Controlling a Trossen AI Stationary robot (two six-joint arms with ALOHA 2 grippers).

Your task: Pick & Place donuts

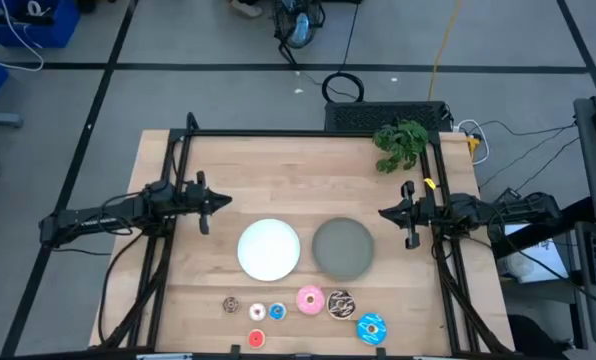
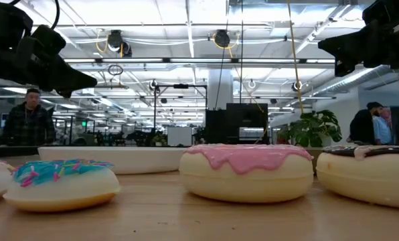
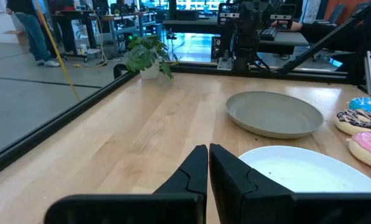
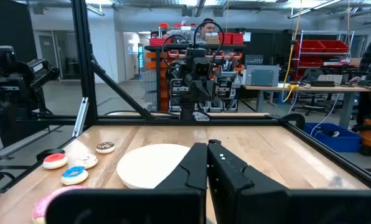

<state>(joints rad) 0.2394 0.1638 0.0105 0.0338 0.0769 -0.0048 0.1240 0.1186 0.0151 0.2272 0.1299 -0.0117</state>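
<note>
We find the left gripper [image 1: 218, 201] and right gripper [image 1: 386, 213] both closed on nothing, raised at opposite table edges. We judge either must open and descend squarely over one ring. The seven glossy toy ring donuts [image 1: 309, 298] lie near the front edge, in front of the round white plate [image 1: 269, 249]

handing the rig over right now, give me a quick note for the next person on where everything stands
Left gripper: shut, empty, raised over the table's left side beside the white plate.
Right gripper: shut, empty, raised over the right side beside the grey plate.
Donuts: all seven lie loose on the wood in front of the plates: brown, white, small blue, red, pink, chocolate-sprinkled, blue-iced.
Done: nothing placed; both plates hold no donuts.
Left: every donut still has to be picked and placed.
</note>
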